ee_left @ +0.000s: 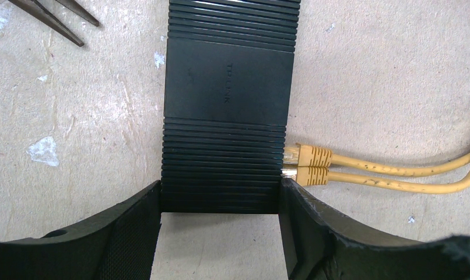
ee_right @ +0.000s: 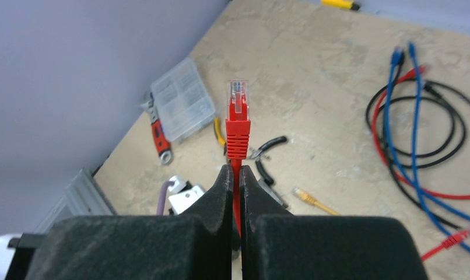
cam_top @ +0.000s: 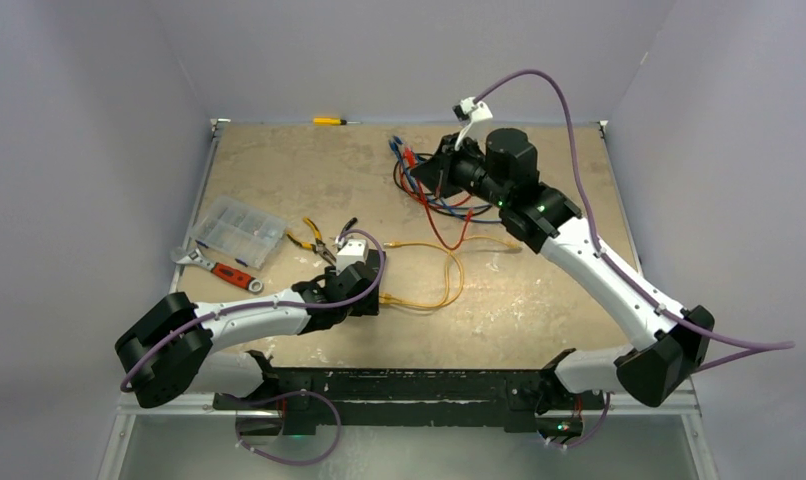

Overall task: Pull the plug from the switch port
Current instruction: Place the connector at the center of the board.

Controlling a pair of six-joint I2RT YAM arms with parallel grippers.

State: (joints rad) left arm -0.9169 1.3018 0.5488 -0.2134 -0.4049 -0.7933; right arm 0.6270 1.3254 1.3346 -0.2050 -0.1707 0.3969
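**A:** How does the left gripper stand?

**B:** About half spread, one finger pressed on each long edge of the switch at its near end. It pins the box flat on the table.

**A:** And the right gripper?

**B:** Closed tight, pinching the red cord just behind the red plug. It is raised in the air, well apart from the switch.

**A:** Which step, then?

**B:** I judge the red plug's pull done, since it is clear of any port. Two yellow plugs sit side by side in sockets just beside the left gripper's finger. If one of those is next, it calls for squeezing the latch tab, then a straight pull along the port with the switch braced.

**A:** Materials?

**B:** The switch is matte black hard plastic, ribbed, with a smooth middle band. The plugs have clear tips and ribbed, rubbery boots; the cords are limp. The tabletop is rough, mottled beige.
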